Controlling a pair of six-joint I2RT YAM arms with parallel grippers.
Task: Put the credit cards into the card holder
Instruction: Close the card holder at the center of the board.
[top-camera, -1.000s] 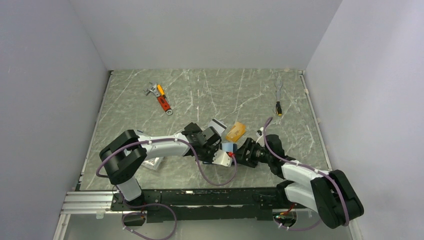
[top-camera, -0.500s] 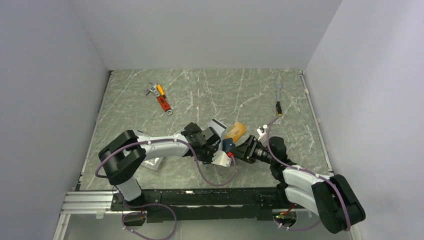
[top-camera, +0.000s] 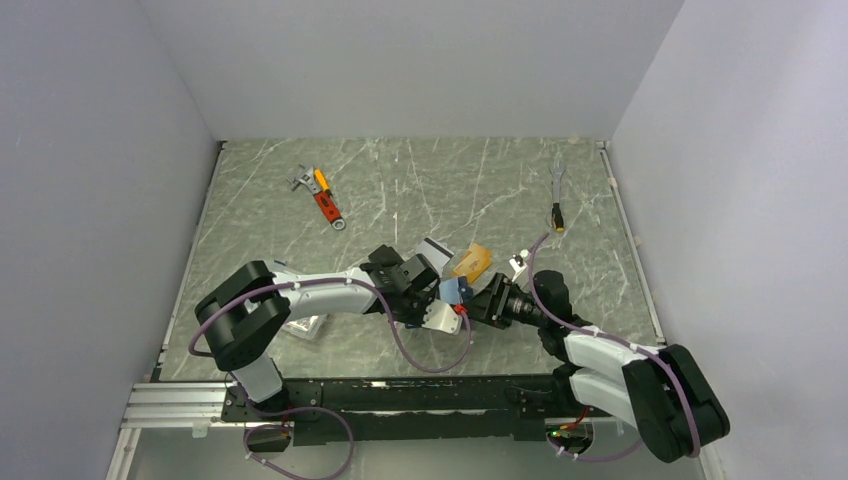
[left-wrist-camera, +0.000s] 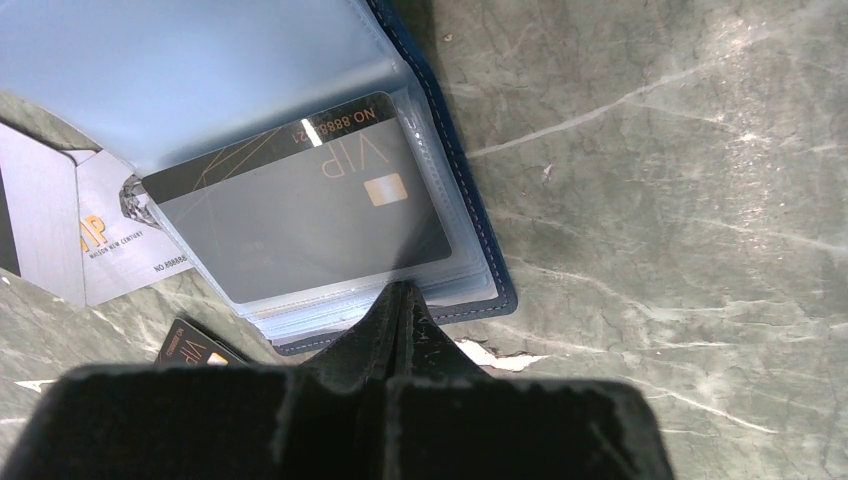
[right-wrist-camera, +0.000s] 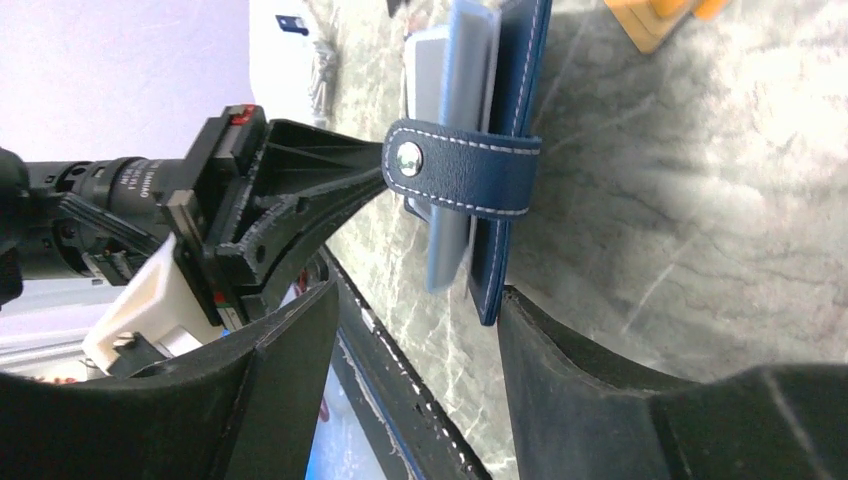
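Straddling card holder (right-wrist-camera: 518, 90), right tool (right-wrist-camera: 415, 310) spread wide; left tool (left-wrist-camera: 400, 300) closed, tip touching its edge.

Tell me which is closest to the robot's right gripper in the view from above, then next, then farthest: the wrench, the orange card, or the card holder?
1. The card holder: right at the right gripper, between its open fingers.
2. The orange card: just behind the holder, mid-table.
3. The wrench: far off at the back left.

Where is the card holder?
In the top view the card holder is mid-table, pinched at its edge by the left pincer, between the open fingers of the right pincer, beside the orange-gold card.
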